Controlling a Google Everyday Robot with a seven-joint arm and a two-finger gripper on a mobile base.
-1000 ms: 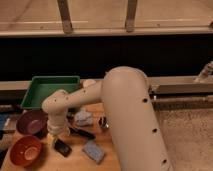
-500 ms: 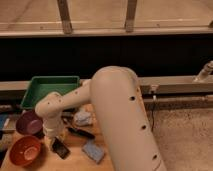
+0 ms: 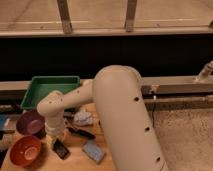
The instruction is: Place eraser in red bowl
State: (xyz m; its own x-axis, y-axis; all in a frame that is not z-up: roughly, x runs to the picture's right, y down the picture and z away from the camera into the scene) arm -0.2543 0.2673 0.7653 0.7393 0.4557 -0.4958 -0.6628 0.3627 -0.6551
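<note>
Spanning the scene's right half, white arm (image 3: 125,115) stood, posture little changed from half a second before. Wooden table (image 3: 75,146): red bowl (image 3: 25,150) sat by its near-left edge. Gripper (image 3: 57,136) hung low at eraser's end; whether open or closed could not be told. Eraser lay slightly shifted on bare wood, just right of the bowl.

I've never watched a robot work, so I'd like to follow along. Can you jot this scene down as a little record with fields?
gripper: low, at the eraser's end; open or closed can't be told
eraser: flat on the table, right of the red bowl, not in it
red bowl: front left, nothing visible inside
purple bowl: behind the red bowl
green tray: at the back
sponge: right of the eraser
black-handled tool: behind the sponge
table: wooden
</note>
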